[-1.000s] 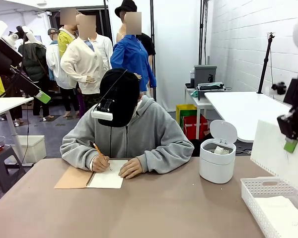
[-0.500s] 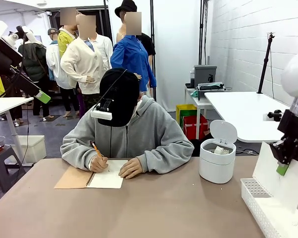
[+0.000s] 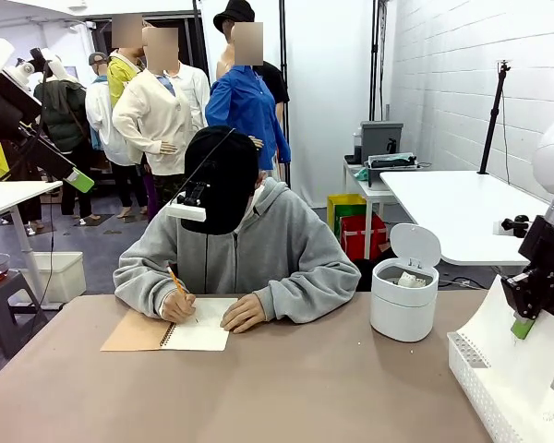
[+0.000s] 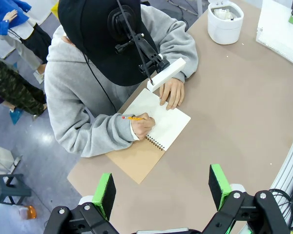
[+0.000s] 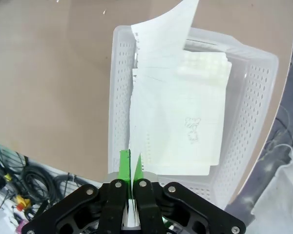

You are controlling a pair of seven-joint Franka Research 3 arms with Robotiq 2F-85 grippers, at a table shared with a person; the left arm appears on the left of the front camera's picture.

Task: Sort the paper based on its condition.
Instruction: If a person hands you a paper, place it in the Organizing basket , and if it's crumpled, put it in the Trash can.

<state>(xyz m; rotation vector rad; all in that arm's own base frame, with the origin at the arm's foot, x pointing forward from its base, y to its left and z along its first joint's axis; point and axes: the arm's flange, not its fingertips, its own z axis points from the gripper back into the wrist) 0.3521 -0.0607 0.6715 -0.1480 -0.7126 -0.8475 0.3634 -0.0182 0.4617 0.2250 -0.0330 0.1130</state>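
The right end effector is black with bright green pads under a rounded white arm housing. The left end effector has two green pads on black, angular finger links with round silver screws. The person wears a grey hooded sweatshirt and a black cap carrying a small white camera bar on a black cable.

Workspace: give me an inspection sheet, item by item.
Surface: brown table, bare in the middle.
Job's things: curved paper sheet pinched over the white basket; more sheets inside it; wads in the open white bin.
Clutter: spiral notebook, person writing with a pencil.
Grippers: right gripper jaws shut on the sheet; left gripper jaws open, nothing between them.
Cables: bundle beside the right arm.
Surroundings: white tables, brick wall.
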